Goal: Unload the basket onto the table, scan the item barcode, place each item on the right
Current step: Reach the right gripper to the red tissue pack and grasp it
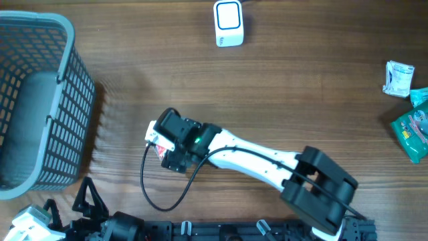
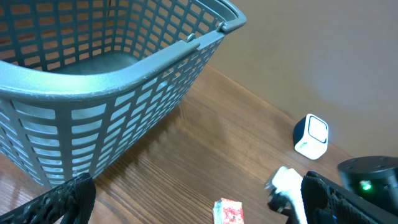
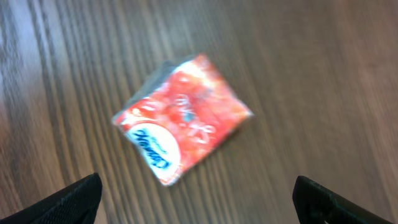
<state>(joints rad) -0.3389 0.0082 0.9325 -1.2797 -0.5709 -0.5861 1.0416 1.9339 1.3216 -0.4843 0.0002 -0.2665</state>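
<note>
The item is a small red-and-white packet (image 3: 183, 118) lying flat on the wooden table, also seen in the left wrist view (image 2: 228, 211). My right gripper (image 3: 199, 202) hovers just above it, open, its two fingertips wide apart and the packet just beyond them. From overhead the right gripper (image 1: 172, 140) covers most of the packet (image 1: 159, 149). The white scanner (image 1: 229, 22) with a blue ring stands at the far edge of the table and shows again in the left wrist view (image 2: 311, 137). My left gripper (image 1: 90, 201) is open and empty near the front left.
A grey plastic basket (image 1: 63, 73) fills the left side, close to the left gripper (image 2: 196, 208). A white packet (image 1: 400, 78) and a green packet (image 1: 414, 130) lie at the right edge. A black cable (image 1: 152, 194) loops below the right wrist.
</note>
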